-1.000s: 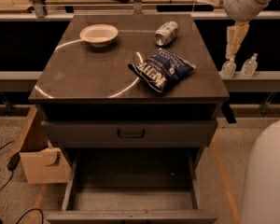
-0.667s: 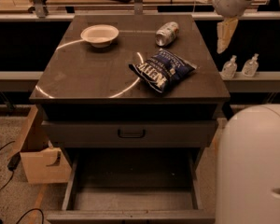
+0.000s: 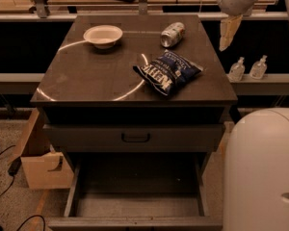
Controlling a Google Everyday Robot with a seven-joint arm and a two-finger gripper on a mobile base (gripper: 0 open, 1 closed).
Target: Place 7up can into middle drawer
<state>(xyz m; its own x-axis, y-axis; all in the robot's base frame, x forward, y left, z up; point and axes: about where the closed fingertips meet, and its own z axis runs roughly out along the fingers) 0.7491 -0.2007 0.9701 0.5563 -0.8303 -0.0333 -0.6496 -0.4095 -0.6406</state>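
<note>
The 7up can (image 3: 172, 34) lies on its side at the back right of the dark cabinet top (image 3: 86, 76), silver-white with a shiny round end facing forward. The middle drawer (image 3: 137, 203) stands pulled open at the bottom of the cabinet, with a bare grey floor and nothing in it. My gripper (image 3: 229, 32) hangs from the white arm at the upper right, to the right of the can and above the cabinet's right edge, apart from the can and holding nothing.
A dark blue crisp bag (image 3: 167, 71) lies in front of the can. A white bowl (image 3: 103, 34) sits at the back left. The shut drawer above has a black loop handle (image 3: 135, 137). My white base (image 3: 262, 172) fills the lower right. A cardboard box (image 3: 43, 160) stands at the left.
The arm and gripper have moved left, closer to the can. The white base takes up more of the lower right. The can, bag and bowl have not moved.
</note>
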